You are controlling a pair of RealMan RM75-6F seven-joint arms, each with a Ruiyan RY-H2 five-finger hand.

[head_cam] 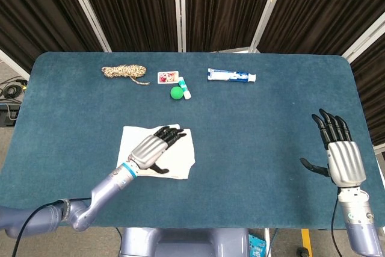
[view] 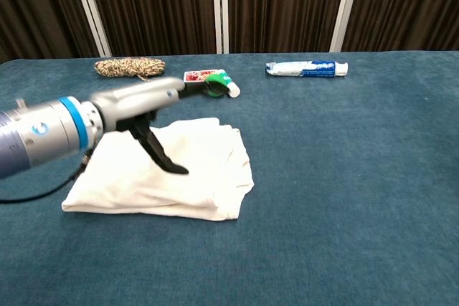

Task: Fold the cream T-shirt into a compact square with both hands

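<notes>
My left hand (head_cam: 150,150) is hovering just above the cream T-shirt (head_cam: 133,142), fingers stretched out flat and apart, thumb hanging down, holding nothing. From the chest view the hand (view: 140,102) is looking a bit blurred, but it's clearly lifted off the fabric, with only the thumb tip pointing down close to the cloth; can't tell if it's actually touching.

The T-shirt (view: 208,170) is sitting right under that hand, already folded into a roughly square bundle, with a few loose layered edges showing along the side toward my right.

My right hand (head_cam: 341,151) is hanging well off to the right, near the table's edge, palm-back up, fingers spread and straight, gripping nothing. It's only showing up in the head view.

Farther out, beyond my left hand toward the back of the blue table (head_cam: 258,124), there's a green ball (head_cam: 176,92) touching a small white tube (head_cam: 186,91), with a little red-and-white card (head_cam: 166,77) just behind them. A coil of braided rope (head_cam: 124,72) is lying to the left of that, and a toothpaste tube (head_cam: 231,75) is off to the right.
</notes>
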